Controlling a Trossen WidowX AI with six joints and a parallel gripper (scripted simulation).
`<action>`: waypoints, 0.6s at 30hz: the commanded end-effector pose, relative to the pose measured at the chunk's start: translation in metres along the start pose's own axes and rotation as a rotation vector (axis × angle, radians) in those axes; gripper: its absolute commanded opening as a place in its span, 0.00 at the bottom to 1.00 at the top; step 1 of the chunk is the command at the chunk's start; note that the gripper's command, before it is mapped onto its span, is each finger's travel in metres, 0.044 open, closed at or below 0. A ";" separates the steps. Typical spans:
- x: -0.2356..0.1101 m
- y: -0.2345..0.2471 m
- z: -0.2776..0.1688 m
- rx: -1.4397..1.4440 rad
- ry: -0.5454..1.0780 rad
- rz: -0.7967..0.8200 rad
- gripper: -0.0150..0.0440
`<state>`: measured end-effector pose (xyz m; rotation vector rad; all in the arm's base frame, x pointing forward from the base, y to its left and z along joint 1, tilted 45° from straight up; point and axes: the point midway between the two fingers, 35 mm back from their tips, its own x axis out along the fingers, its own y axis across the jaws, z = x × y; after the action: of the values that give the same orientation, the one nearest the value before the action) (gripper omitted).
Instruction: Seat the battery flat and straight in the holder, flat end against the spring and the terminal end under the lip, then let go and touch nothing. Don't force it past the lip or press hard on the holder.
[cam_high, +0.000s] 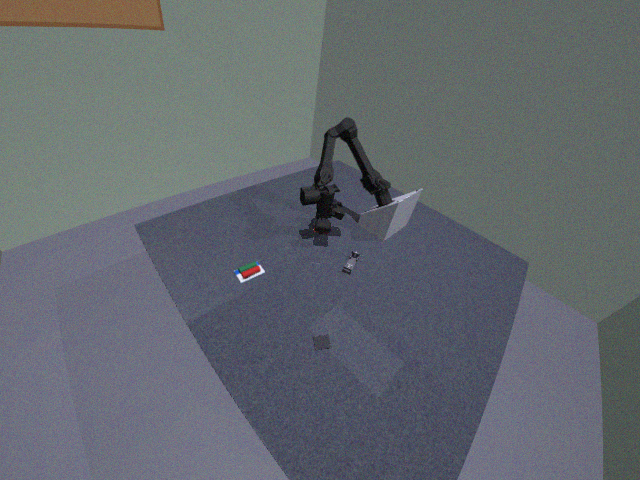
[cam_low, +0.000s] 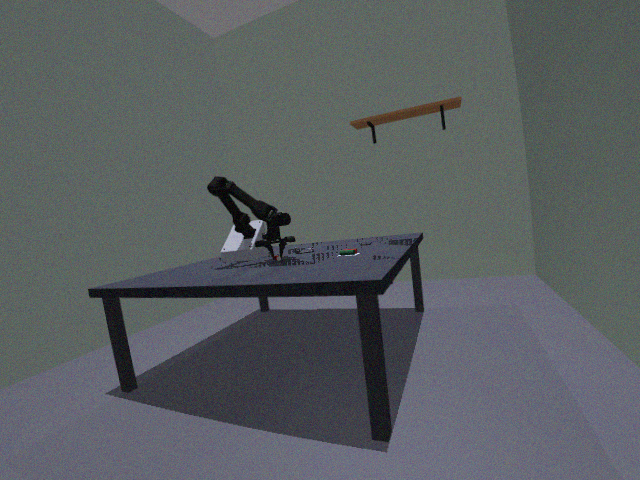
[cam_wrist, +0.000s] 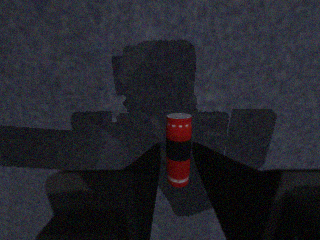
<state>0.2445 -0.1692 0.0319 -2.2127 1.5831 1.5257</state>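
A red battery with a black band lies on the table under my gripper. In the wrist view it runs lengthwise between the two dark fingers. The fingers are part open, with a narrow gap on the battery's left; on its right the finger looks very close, and contact cannot be told. In the top view the gripper hides most of the battery. The small grey holder lies on the table apart from the gripper, to its right in the top view. Its spring and lip are too small to tell apart.
A small white tray with a red cylinder and a green cylinder lies left of the gripper in the top view. A tilted white panel stands by the arm's base. A wooden shelf is high on the wall.
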 end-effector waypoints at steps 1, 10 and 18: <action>0.001 -0.001 0.001 -0.007 -0.005 -0.003 0.41; -0.003 -0.001 0.001 -0.006 -0.005 -0.004 0.36; -0.049 -0.001 0.001 -0.006 -0.006 -0.005 0.36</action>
<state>0.2450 -0.1401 0.0553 -2.2094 1.5613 1.5534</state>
